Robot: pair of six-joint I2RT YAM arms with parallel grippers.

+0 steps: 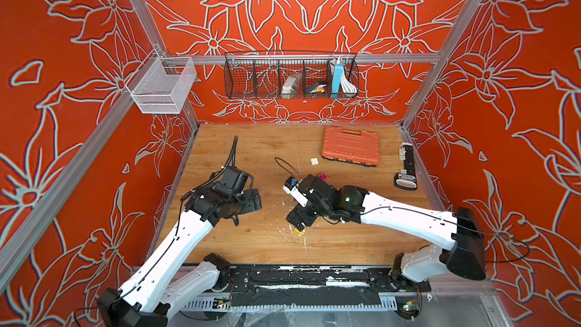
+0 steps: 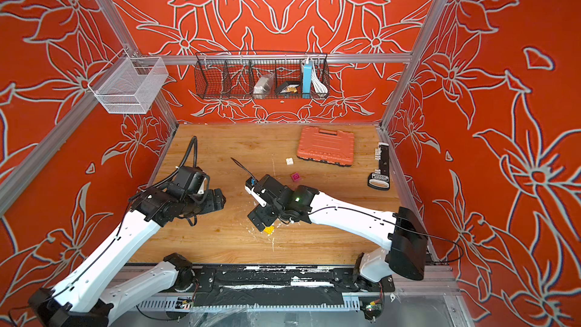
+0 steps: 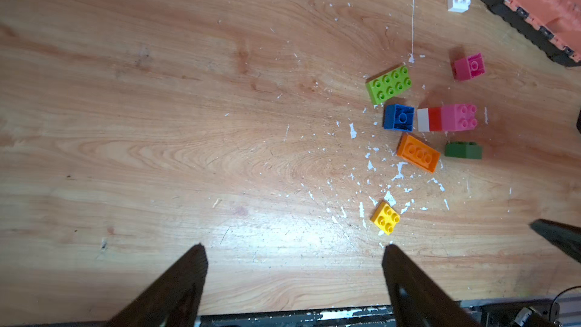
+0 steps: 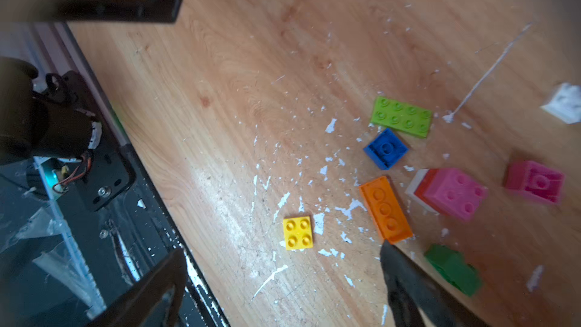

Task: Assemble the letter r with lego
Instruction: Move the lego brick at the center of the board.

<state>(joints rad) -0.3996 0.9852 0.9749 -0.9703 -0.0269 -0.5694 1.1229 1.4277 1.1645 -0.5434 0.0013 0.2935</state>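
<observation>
two grippers, jaws spread and holding nothing: left gripper (image 3: pixel 294 246), right gripper (image 4: pixel 282 250), near loose bricks (image 3: pixel 389 84) on the table (image 3: pixel 157 121).

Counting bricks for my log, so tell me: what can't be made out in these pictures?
- Both top views: the right arm covers the cluster of coloured lego bricks, bar the small yellow studded plastic brick and the small magenta one.
- Right wrist view: the white studded plastic brick is blurred, cut by the edge.
- Left wrist view: the large orange ribbed plastic case runs off the edge.
- Top views: black wire basket's contents too small.
</observation>
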